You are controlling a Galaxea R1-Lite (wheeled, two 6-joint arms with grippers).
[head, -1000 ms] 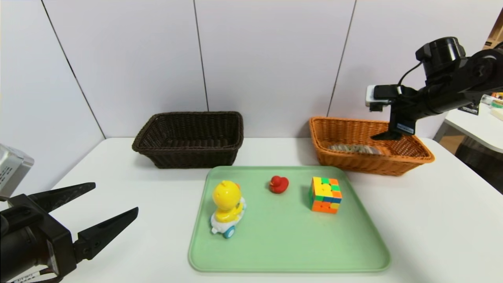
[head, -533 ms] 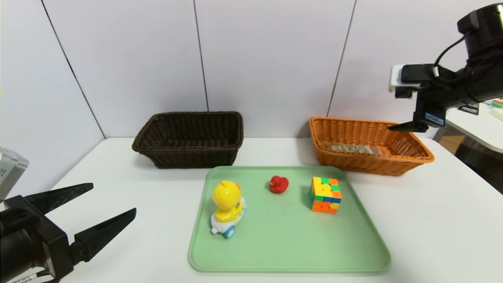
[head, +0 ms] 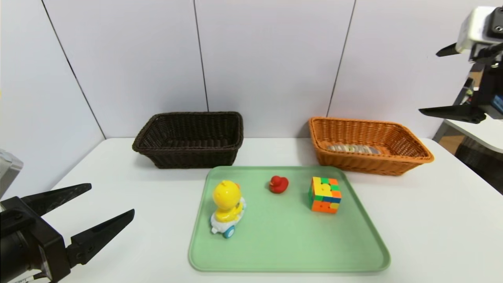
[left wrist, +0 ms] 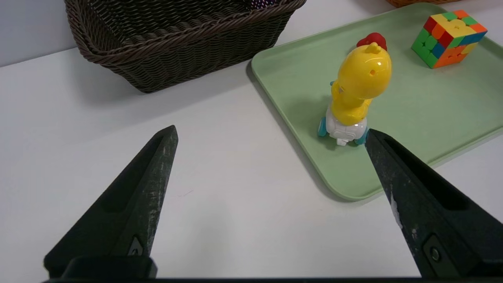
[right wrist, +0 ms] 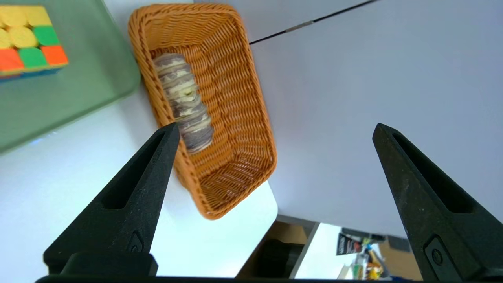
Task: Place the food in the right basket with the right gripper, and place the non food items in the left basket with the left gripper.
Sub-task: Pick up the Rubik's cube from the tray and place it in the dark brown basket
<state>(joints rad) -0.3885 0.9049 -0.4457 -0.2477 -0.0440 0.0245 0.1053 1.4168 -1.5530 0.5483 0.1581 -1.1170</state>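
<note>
The food, a striped brown-and-cream loaf [head: 353, 149], lies inside the orange right basket [head: 377, 160]; the right wrist view shows the loaf [right wrist: 184, 102] in that basket [right wrist: 235, 78] too. The dark brown left basket [head: 188, 155] holds a dark purple, dotted item. A yellow duck toy on wheels [head: 226, 204], a small red duck [head: 278, 184] and a puzzle cube [head: 325, 194] stand on the green tray [head: 290, 243]. My right gripper [head: 428, 82] hangs open and empty, high above the orange basket's right end. My left gripper [head: 112, 198] is open and empty, low at the table's front left, pointing toward the yellow duck [left wrist: 359, 86].
The white table [head: 432, 220] has bare surface on both sides of the tray. A wall stands right behind the baskets. A second white table [head: 479, 133] with clutter stands off to the right.
My right gripper has risen and swung right, away from the orange basket where it hung over the loaf. The left gripper has barely shifted. The toys have not moved.
</note>
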